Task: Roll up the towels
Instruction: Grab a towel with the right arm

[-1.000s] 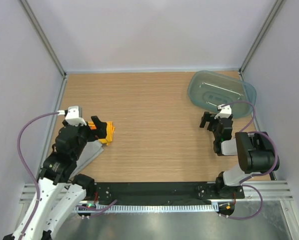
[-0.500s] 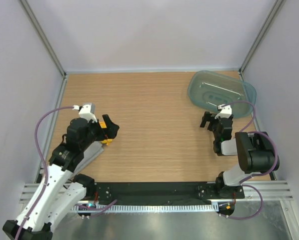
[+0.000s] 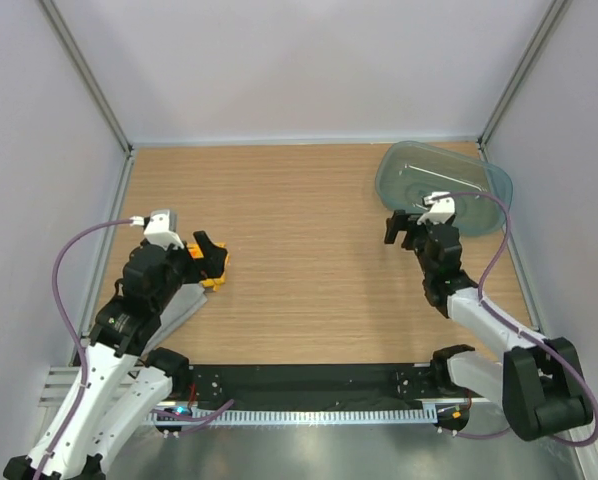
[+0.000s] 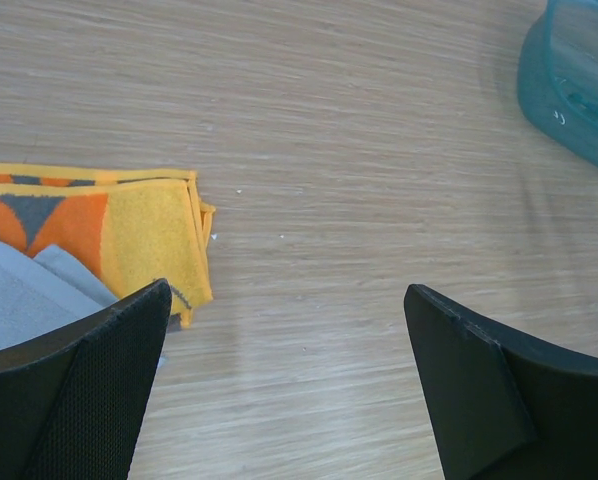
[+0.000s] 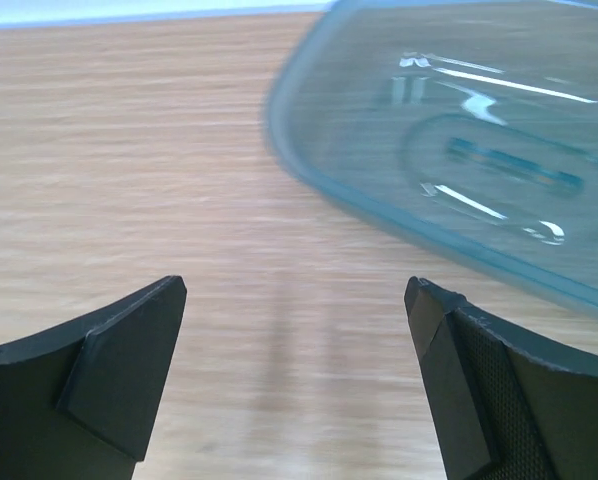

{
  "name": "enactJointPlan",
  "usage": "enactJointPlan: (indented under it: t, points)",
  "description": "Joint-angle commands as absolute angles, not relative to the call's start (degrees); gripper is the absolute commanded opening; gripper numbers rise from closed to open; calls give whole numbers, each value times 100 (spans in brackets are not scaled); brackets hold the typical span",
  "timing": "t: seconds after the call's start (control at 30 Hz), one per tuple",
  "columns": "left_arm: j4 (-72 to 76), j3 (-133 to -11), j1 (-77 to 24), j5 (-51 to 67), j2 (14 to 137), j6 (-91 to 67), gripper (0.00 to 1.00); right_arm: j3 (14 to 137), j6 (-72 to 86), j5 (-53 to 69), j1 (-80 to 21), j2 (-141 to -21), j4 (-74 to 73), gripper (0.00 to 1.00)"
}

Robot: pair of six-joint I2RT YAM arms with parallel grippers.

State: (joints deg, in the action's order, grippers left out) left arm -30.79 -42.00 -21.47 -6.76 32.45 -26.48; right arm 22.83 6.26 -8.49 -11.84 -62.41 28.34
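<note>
Two folded towels lie at the table's left. The orange and yellow towel (image 4: 129,228) with a dark grey pattern lies flat, and the plain light grey towel (image 4: 27,292) lies beside it on the near side. From above, the orange towel (image 3: 217,270) peeks out under my left gripper (image 3: 207,256), and the grey towel (image 3: 182,304) is partly hidden by the arm. My left gripper (image 4: 287,292) hovers open just right of the towels' edge, holding nothing. My right gripper (image 3: 400,228) is open and empty over bare wood at the right, far from the towels.
A translucent blue-green plastic tub (image 3: 444,185) sits at the back right corner, just beyond the right gripper (image 5: 294,285); the tub (image 5: 459,150) fills that view's upper right. The tub (image 4: 579,90) also shows far off from the left wrist. Walls enclose the table.
The left gripper swung right over the orange towel, then eased back a little. The right arm unfolded and carried its gripper forward and left, nearer the tub. Both stayed open.
</note>
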Motion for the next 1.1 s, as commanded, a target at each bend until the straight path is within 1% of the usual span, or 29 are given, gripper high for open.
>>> enactJointPlan:
  t: [0.0, 0.07, 0.1, 0.13, 0.17, 0.2, 0.23, 0.27, 0.3, 0.33, 0.37, 0.4, 0.43, 0.47, 0.5, 0.53, 0.57, 0.63, 0.67, 0.7, 0.73, 0.8, 0.83, 0.87, 0.9, 0.93, 0.97, 1.0, 1.07]
  points:
    - [-3059, -4386, -2145, -888, 3173, -2540, 100, 2881, 896, -720, -1774, -5810, 1279, 100]
    - [-3050, -4377, -2145, -984, 3085, -2540, 100, 3461, 966, -686, -2465, -5835, 863, 100]
    - [-3050, -4377, -2145, -1028, 3059, -2540, 100, 3689, 1358, -668, -2748, -5914, 505, 100]
    - [-3050, -4368, -2145, -1124, 3006, -2531, 100, 4335, 1467, -572, -3264, -6254, 40, 100]
    - [-3059, -4359, -2145, -1125, 3006, -2523, 100, 4742, 1572, -536, -3269, -6258, 35, 100]
    - [-3067, -4368, -2145, -1203, 2980, -2514, 100, 5233, 1565, -501, -3983, -6762, -783, 100]
    - [-3120, -4386, -2145, -1248, 2962, -2496, 100, 6248, 1347, -466, -4338, -7037, -1165, 100]
    - [-3155, -4403, -2145, -1283, 2953, -2496, 100, 6745, 1301, -309, -4690, -7301, -1508, 100]
    - [-3173, -4403, -2153, -1405, 2918, -2487, 100, 7185, 1327, 258, -4833, -7895, -1851, 100]
    - [-3199, -4421, -2145, -1458, 2892, -2487, 100, 7711, 1945, 1569, -4721, -8136, -1767, 100]
    - [-3199, -4421, -2145, -1520, 2857, -2487, 100, 7682, 2369, 2008, -4641, -8408, -1471, 100]
    - [-3199, -4421, -2145, -1625, 2813, -2487, 100, 7595, 2817, 2691, -4388, -9038, -528, 100]
    - [-3234, -4438, -2153, -1687, 2795, -2479, 100, 7872, 3369, 3577, -4299, -9531, -406, 100]
    - [-3260, -4456, -2145, -1748, 2786, -2479, 100, 8258, 3297, 3699, -4272, -9928, -604, 100]
    - [-3313, -4465, -2145, -1801, 2734, -2487, 100, 8958, 3070, 3387, -4350, -10219, -1450, 100]
    - [-3340, -4465, -2145, -1950, 2707, -2479, 100, 9139, 2832, 2931, -4603, -10491, -1755, 100]
    - [-3383, -4474, -2145, -2021, 2672, -2487, 100, 9202, 2526, 2109, -4762, -10529, -1819, 100]
    - [-3384, -4465, -2145, -2248, 2576, -2496, 100, 9404, 2452, 1183, -5078, -10573, -1924, 100]
    - [-3384, -4465, -2145, -2320, 2540, -2487, 100, 9430, 2435, 116, -5184, -10538, -1986, 100]
    - [-3401, -4456, -2153, -2373, 2514, -2487, 100, 9309, 2461, -678, -5281, -10486, -1952, 100]
    - [-3401, -4447, -2145, -2425, 2488, -2479, 100, 9134, 2452, -1060, -5369, -10407, -1768, 100]
    - [-3384, -4430, -2145, -2461, 2452, -2479, 100, 8407, 2940, -1387, -5335, -10266, -690, 100]
    - [-3366, -4421, -2153, -2461, 2461, -2479, 100, 8237, 3318, -1423, -5248, -10318, -555, 100]
    - [-3366, -4438, -2145, -2435, 2496, -2470, 100, 8131, 3531, -876, -4873, -10484, -180, 100]
    - [-3384, -4456, -2145, -2443, 2513, -2461, 100, 8130, 3690, 835, -4686, -10668, 181, 100]
    - [-3401, -4465, -2153, -2452, 2531, -2470, 100, 8313, 3778, 1253, -4580, -10853, 245, 99]
    - [-3427, -4465, -2145, -2452, 2540, -2470, 100, 8628, 3753, 1213, -4614, -11246, -485, 99]
    - [-3428, -4465, -2145, -2452, 2540, -2470, 100, 9362, 3675, 1108, -4666, -11450, -927, 100]
    - [-3410, -4465, -2145, -2461, 2523, -2470, 100, 9938, 3297, 1107, -4789, -11802, -1666, 100]
